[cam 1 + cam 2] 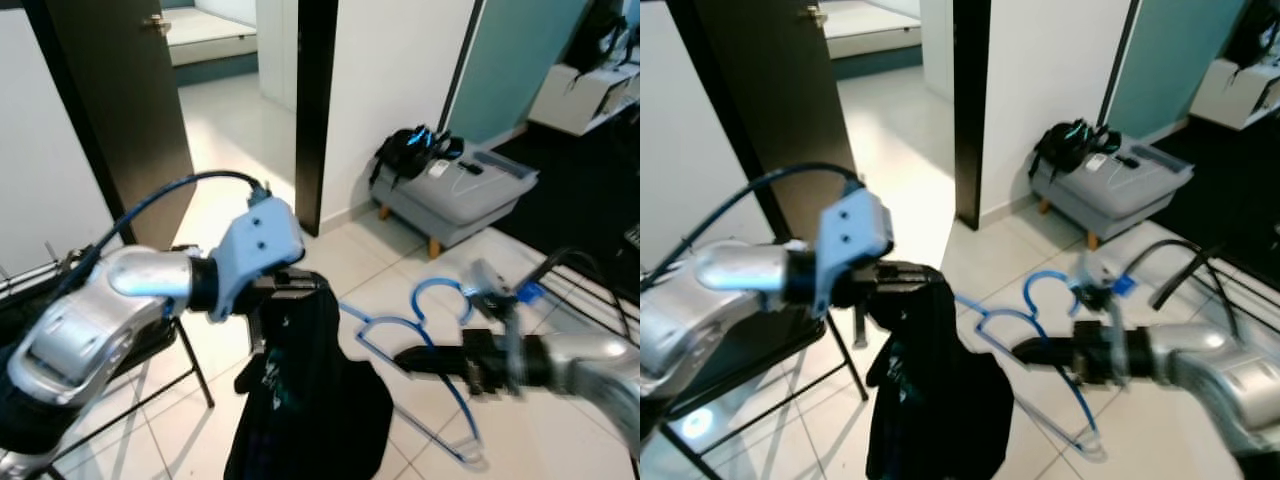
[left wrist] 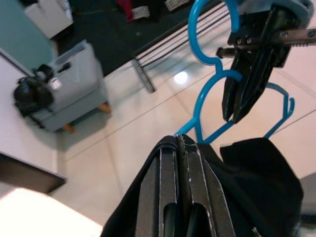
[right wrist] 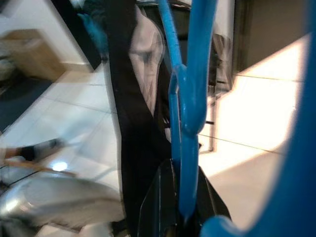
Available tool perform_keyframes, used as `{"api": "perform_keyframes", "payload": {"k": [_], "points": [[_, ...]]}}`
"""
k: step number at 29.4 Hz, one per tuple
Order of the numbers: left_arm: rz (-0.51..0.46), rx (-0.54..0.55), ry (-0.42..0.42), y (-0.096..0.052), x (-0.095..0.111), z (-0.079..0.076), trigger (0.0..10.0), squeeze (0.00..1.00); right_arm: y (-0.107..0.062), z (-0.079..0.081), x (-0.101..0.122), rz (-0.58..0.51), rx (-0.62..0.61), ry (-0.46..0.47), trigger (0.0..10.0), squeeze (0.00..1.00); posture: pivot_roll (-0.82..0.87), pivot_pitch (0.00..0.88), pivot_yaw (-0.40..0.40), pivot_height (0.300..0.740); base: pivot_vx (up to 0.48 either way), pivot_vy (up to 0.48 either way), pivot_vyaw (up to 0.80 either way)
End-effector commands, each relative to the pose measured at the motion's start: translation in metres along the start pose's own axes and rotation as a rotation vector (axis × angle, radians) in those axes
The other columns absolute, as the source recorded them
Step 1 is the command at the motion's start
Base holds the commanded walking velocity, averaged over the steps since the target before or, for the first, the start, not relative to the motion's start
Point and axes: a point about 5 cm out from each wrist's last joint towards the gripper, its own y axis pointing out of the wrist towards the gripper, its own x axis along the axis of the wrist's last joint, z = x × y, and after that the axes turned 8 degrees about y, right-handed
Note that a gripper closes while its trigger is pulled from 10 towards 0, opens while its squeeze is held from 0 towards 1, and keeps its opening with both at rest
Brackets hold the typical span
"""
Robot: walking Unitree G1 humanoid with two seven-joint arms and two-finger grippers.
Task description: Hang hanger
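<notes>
Hanger (image 1: 420, 330), blue, held mid-air over tiled floor (image 1: 400, 270): right gripper (image 1: 415, 358) clenched on its neck, left gripper (image 1: 285, 290) pinching black garment (image 1: 310, 410) draped on one shoulder. Risk: garment's weight drags hanger askew, cloth slides off.

Garment (image 1: 310, 400) near, left of hanger (image 1: 420, 330); chair (image 1: 150, 370) at left; ottoman (image 1: 465, 195) far right, bag (image 1: 415, 150) on it.

We find no legible text, label, brand, number or sign on any surface in these views; nothing to record.
</notes>
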Motion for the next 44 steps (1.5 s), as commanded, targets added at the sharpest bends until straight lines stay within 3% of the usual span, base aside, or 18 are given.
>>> {"api": "perform_keyframes", "payload": {"k": [1, 2, 3, 6, 8, 9, 14, 17, 20, 22, 23, 25, 26, 28, 31, 35, 37, 44], "points": [[-0.172, -0.083, 0.139, 0.020, 0.032, -0.011, 10.0, 0.00, 0.024, 0.002, -0.008, 0.056, -0.019, 0.026, 10.0, 0.00, 0.01, 0.028, -0.020, 0.740, 0.000, 0.000, 0.00], [-0.174, -0.082, 0.180, 0.026, 0.033, -0.013, 10.0, 0.00, 0.035, -0.002, -0.004, 0.021, -0.060, 0.061, 10.0, 0.00, 0.01, 0.026, -0.016, 0.740, 0.000, 0.000, 0.00], [-0.174, -0.082, 0.180, 0.026, 0.033, -0.013, 10.0, 0.00, 0.035, -0.002, -0.004, 0.021, -0.060, 0.061, 10.0, 0.00, 0.01, 0.026, -0.016, 0.740, 0.000, 0.000, 0.00], [-0.162, -0.044, 0.290, 0.038, 0.034, -0.013, 10.0, 0.00, 0.061, -0.004, 0.000, -0.037, -0.082, 0.190, 10.0, 0.00, 0.02, 0.024, -0.021, 0.740, 0.000, 0.000, 0.00], [-0.130, -0.030, 0.322, 0.038, 0.032, -0.012, 10.0, 0.00, 0.065, -0.007, 0.001, -0.056, -0.107, 0.239, 10.0, 0.00, 0.02, 0.024, -0.021, 0.740, 0.000, 0.000, 0.00], [-0.081, -0.015, 0.353, 0.037, 0.025, -0.009, 10.0, 0.00, 0.068, -0.017, 0.004, -0.099, -0.176, 0.298, 10.0, 0.00, 0.02, 0.024, -0.023, 0.740, 0.000, 0.000, 0.00], [-0.044, 0.004, 0.351, 0.033, 0.018, -0.007, 10.0, 0.00, 0.066, -0.028, 0.011, -0.176, -0.238, 0.336, 10.0, 0.00, 0.02, 0.025, -0.021, 0.740, 0.000, 0.000, 0.00], [0.022, 0.059, 0.343, 0.025, 0.005, 0.001, 10.0, 0.00, 0.060, -0.037, 0.026, -0.328, -0.273, 0.395, 10.0, 0.00, 0.02, 0.028, -0.016, 0.740, 0.000, 0.000, 0.00], [0.064, 0.093, 0.342, 0.020, -0.003, 0.005, 10.0, 0.00, 0.056, -0.038, 0.033, -0.398, -0.261, 0.412, 10.0, 0.00, 0.02, 0.028, -0.016, 0.740, 0.000, 0.000, 0.00], [0.155, 0.170, 0.337, 0.008, -0.019, 0.014, 10.0, 0.00, 0.051, -0.027, 0.039, -0.442, -0.172, 0.363, 10.0, 0.00, 0.02, 0.030, -0.012, 0.740, 0.000, 0.000, 0.00], [0.155, 0.170, 0.337, 0.008, -0.019, 0.014, 10.0, 0.00, 0.051, -0.027, 0.039, -0.442, -0.172, 0.363, 10.0, 0.00, 0.02, 0.030, -0.012, 0.740, 0.000, 0.000, 0.00], [0.223, 0.248, 0.340, -0.004, -0.030, 0.024, 10.0, 0.00, 0.050, -0.011, 0.035, -0.376, -0.065, 0.268, 10.0, 0.00, 0.02, 0.031, -0.011, 0.740, 0.000, 0.000, 0.00], [0.278, 0.299, 0.355, -0.014, -0.038, 0.033, 10.0, 0.00, 0.045, 0.003, 0.025, -0.274, 0.028, 0.180, 10.0, 0.00, 0.02, 0.031, -0.011, 0.740, 0.000, 0.000, 0.00], [0.313, 0.325, 0.370, -0.020, -0.042, 0.038, 10.0, 0.00, 0.040, 0.010, 0.016, -0.182, 0.071, 0.131, 10.0, 0.00, 0.02, 0.032, -0.009, 0.740, 0.000, 0.000, 0.00], [0.327, 0.337, 0.376, -0.024, -0.045, 0.040, 10.0, 0.00, 0.036, 0.011, 0.010, -0.127, 0.082, 0.110, 10.0, 0.00, 0.02, 0.032, -0.009, 0.740, 0.000, 0.000, 0.00], [0.352, 0.341, 0.415, -0.030, -0.047, 0.045, 10.0, 0.00, 0.018, 0.009, -0.006, 0.072, 0.035, 0.023, 10.0, 0.00, 0.01, 0.028, -0.006, 0.740, 0.000, 0.000, 0.00], [0.353, 0.338, 0.424, -0.031, -0.048, 0.046, 10.0, 0.00, 0.013, 0.009, -0.008, 0.107, 0.025, 0.015, 10.0, 0.00, 0.01, 0.028, -0.006, 0.740, 0.000, 0.000, 0.00], [0.277, 0.276, 0.463, -0.018, -0.040, 0.041, 10.0, 0.00, 0.011, 0.019, -0.022, 0.245, 0.034, 0.036, 10.0, 0.00, 0.01, 0.020, -0.009, 0.740, 0.000, 0.000, 0.00]]}}
